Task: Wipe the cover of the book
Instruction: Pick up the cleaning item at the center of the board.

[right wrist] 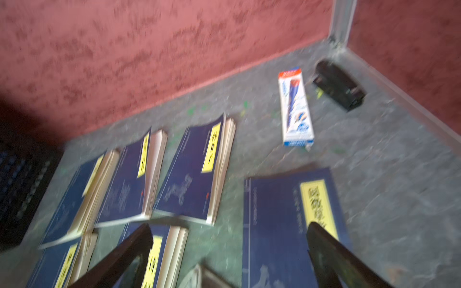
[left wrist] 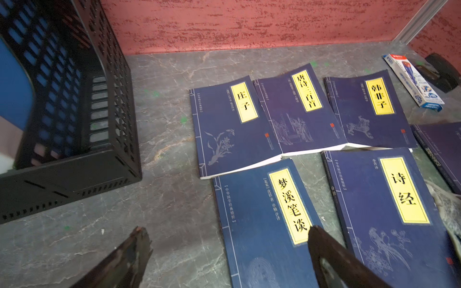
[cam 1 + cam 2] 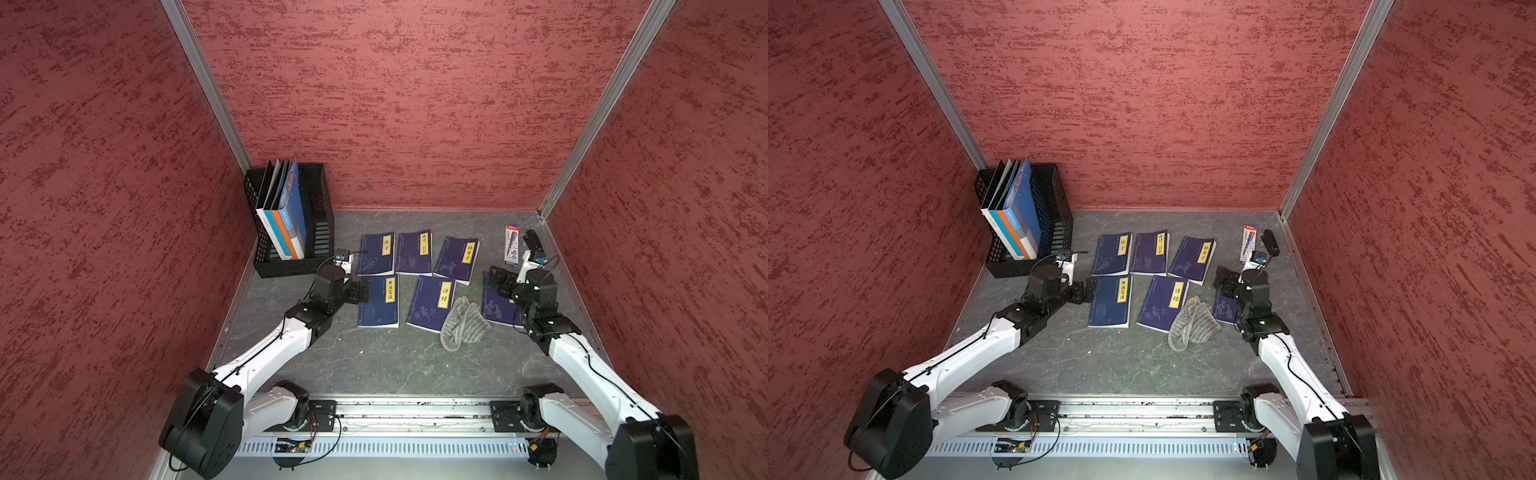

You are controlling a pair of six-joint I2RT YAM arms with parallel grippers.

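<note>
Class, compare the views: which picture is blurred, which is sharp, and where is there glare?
Right wrist view: motion-blurred, the yellow title labels on the blue books smeared. Left wrist view: sharp, the titles legible. In both top views: sharp, with pale glare along the near edge of the table.

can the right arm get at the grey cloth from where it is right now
Probably yes. The right gripper is open and empty over the rightmost book, and the grey cloth lies uncovered right next to that book, on the side nearer the robot. Nothing stands between them.
</note>
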